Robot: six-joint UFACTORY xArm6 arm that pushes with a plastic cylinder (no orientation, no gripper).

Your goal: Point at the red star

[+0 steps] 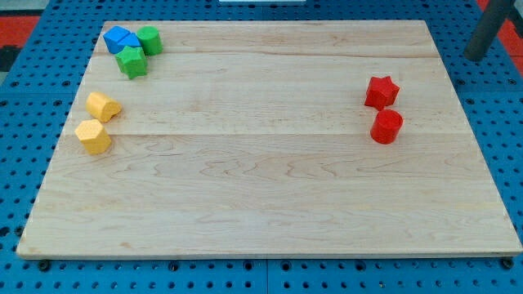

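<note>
My tip (476, 55) stands off the tabletop (261, 188) at the view's upper right, over the blue pegboard (498, 122), well apart from every block; there are no jaws, only a bare rod holding nothing. The red star (381, 91) lies near the tabletop's right edge, below and to the left of my tip; a red cylinder (386, 126) sits just beneath the star.

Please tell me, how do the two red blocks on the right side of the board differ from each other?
The red star has pointed arms, while the red cylinder below it is rounded with a flat top. The star lies nearer the view's top, the cylinder nearer the bottom. Both share one red colour and similar size, sitting close together. My tip is off the board, right of both.
</note>
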